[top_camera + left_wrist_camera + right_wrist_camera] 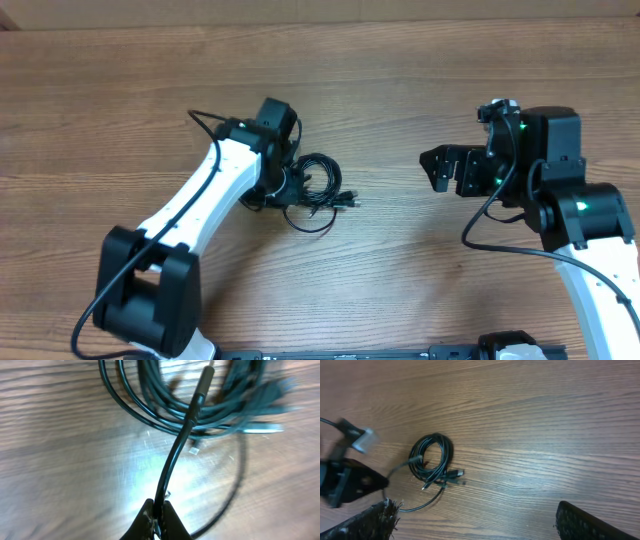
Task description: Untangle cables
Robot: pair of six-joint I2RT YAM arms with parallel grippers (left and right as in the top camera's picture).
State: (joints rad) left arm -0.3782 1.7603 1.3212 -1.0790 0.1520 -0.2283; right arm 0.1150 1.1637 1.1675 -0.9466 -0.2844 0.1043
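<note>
The cables (318, 192) lie in one loose black coil on the wooden table (400, 80), and everything else is placed here from that coil. The left gripper (157, 519) sits right at the coil's left edge, at the end of the white left arm (190, 210) that reaches in from the coil's lower left. In the left wrist view its fingertips are pressed together and pinch a single thin cord. From the pinch this cord rises off the wood, bends and runs into a long straight plug sleeve (201, 390) that lies across the coil's strands. Past the sleeve, the far side of the coil is blurred, so the pale plug ends there cannot be made out clearly. A single slack strand (310, 226) bulges out of the coil on its near side, and a few small plugs (346, 201) stick out at its right edge. The right gripper (438, 172) stands well apart from the coil on the right, facing it. Its jaws are spread wide and hold nothing. In the right wrist view its two fingers (372, 522) sit at the lower corners with only bare wood between them, and the coil lies far ahead and untouched by them.
</note>
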